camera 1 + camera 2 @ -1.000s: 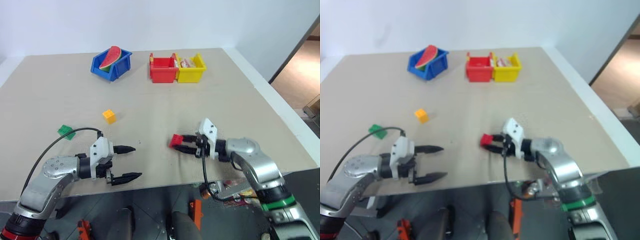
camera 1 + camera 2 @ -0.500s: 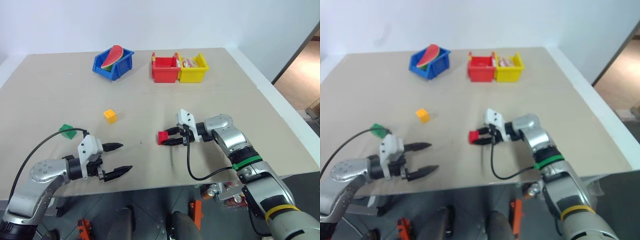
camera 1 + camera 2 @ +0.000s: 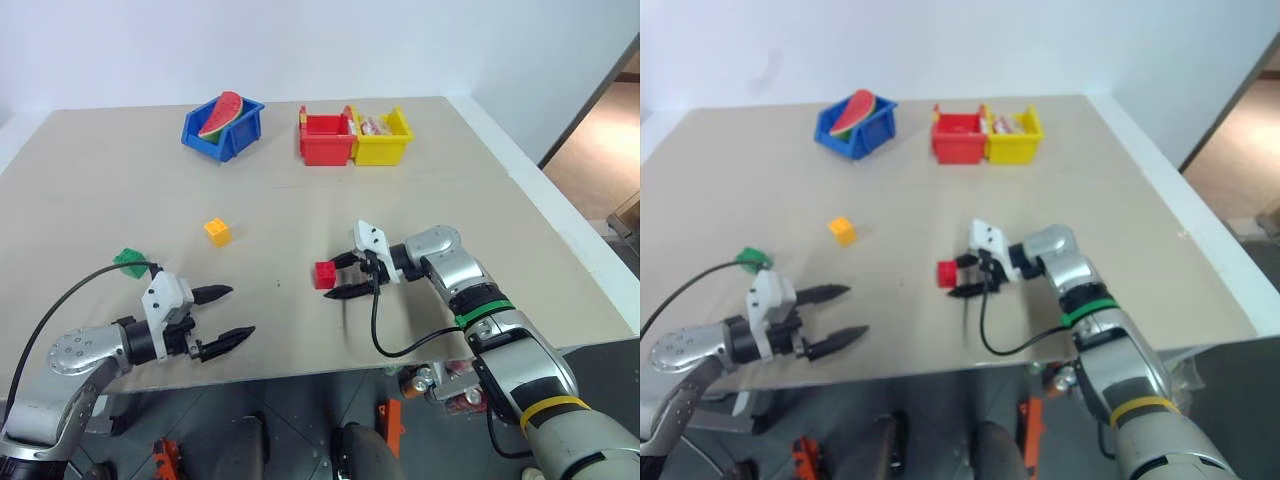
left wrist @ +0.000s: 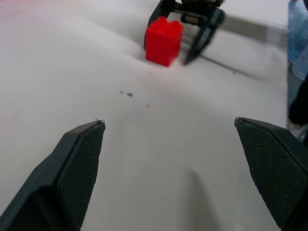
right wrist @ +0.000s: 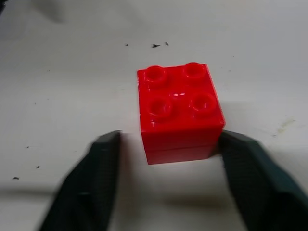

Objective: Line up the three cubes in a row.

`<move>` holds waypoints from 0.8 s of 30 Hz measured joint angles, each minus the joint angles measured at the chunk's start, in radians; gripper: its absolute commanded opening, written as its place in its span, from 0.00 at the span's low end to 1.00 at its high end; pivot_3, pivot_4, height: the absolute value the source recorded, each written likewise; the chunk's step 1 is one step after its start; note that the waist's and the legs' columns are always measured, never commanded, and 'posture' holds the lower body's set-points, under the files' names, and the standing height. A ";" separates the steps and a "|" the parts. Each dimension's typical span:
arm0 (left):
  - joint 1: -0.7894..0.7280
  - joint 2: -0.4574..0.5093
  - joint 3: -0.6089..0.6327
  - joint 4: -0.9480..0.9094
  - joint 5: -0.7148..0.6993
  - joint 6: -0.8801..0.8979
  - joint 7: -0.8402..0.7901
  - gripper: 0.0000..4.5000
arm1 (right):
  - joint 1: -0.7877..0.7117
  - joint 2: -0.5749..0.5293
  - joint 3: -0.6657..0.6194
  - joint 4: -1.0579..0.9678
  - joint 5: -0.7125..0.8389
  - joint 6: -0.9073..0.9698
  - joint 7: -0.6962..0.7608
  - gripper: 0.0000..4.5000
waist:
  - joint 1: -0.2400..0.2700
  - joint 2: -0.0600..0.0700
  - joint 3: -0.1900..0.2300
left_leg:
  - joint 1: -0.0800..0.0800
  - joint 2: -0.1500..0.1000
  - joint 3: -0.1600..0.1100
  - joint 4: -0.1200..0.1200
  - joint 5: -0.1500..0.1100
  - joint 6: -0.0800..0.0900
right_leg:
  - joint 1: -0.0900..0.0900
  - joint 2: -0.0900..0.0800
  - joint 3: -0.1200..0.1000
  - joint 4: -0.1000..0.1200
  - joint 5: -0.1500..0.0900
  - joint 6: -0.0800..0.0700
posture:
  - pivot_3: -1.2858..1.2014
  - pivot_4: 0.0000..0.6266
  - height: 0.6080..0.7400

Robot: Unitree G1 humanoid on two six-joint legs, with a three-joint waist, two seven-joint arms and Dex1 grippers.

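The red cube (image 3: 324,274) stands studs up on the table near the middle. My right gripper (image 3: 340,277) is open around it, one finger on each side; in the right wrist view the red cube (image 5: 178,113) has a clear gap to one finger (image 5: 96,168). The yellow-orange cube (image 3: 217,231) sits further left and a bit farther back. The green cube (image 3: 128,262) lies at the left, just behind my left arm. My left gripper (image 3: 240,310) hovers open and empty near the front edge, pointing toward the red cube (image 4: 164,40).
At the back of the table (image 3: 120,180) stand a blue bin (image 3: 222,128) holding a watermelon slice, a red bin (image 3: 326,137) and a yellow bin (image 3: 380,135). The table's front edge runs just under both arms, its right edge beyond my right arm.
My right gripper carried the red cube leftward and down, then opened and let it go on the table. My left gripper drifted slightly left, still open.
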 measured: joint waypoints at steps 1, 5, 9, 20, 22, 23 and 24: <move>-0.002 -0.012 0.004 0.000 0.007 -0.008 0.017 1.00 | 0.002 -0.001 -0.011 -0.014 0.005 0.011 -0.001 1.00 | 0.000 0.000 0.000 | 0.000 0.000 0.001 0.000 0.000 0.000 | 0.000 0.000 0.000 0.000 0.000 0.000 | 0.52 0.24 1.00; -0.014 -0.071 0.044 0.002 0.039 -0.032 0.126 1.00 | 0.011 -0.010 -0.062 -0.139 0.049 0.090 -0.006 1.00 | 0.001 0.000 0.000 | 0.000 0.001 0.002 0.000 0.000 0.000 | 0.000 0.000 0.001 0.000 0.000 0.000 | 0.52 0.24 1.00; -0.043 -0.138 0.120 0.021 0.086 -0.040 0.302 1.00 | 0.038 -0.045 -0.121 -0.326 0.113 0.228 -0.026 1.00 | 0.002 0.000 0.000 | 0.000 0.001 0.002 0.000 0.000 0.000 | 0.000 0.000 0.001 0.000 0.000 0.001 | 0.52 0.24 1.00; -0.004 -0.112 0.365 0.049 0.045 0.027 0.455 1.00 | 0.159 -0.012 -0.193 -0.831 0.309 0.588 -0.217 1.00 | 0.000 -0.001 -0.001 | 0.000 0.004 0.004 0.000 -0.002 -0.003 | -0.003 0.003 0.003 0.000 0.001 -0.002 | 0.52 0.24 1.00; -0.016 -0.060 0.409 0.087 0.022 0.035 0.422 1.00 | 0.167 -0.010 -0.192 -0.856 0.330 0.618 -0.230 1.00 | 0.000 -0.001 -0.001 | 0.000 0.005 0.004 0.000 -0.002 -0.003 | -0.003 0.003 0.002 0.000 0.001 -0.002 | 0.52 0.24 1.00; -0.021 -0.038 0.425 0.107 0.010 0.041 0.405 1.00 | 0.169 -0.010 -0.192 -0.861 0.336 0.626 -0.232 1.00 | 0.000 -0.001 -0.001 | 0.000 0.005 0.005 0.000 -0.002 -0.003 | -0.003 0.002 0.002 0.000 0.001 -0.002 | 0.52 0.24 1.00; -0.026 -0.012 0.437 0.134 0.001 0.047 0.379 1.00 | 0.170 -0.010 -0.190 -0.865 0.340 0.633 -0.236 1.00 | 0.000 -0.001 -0.001 | 0.000 0.005 0.006 0.000 -0.002 -0.004 | -0.003 0.001 0.002 0.000 0.001 -0.002 | 0.52 0.24 1.00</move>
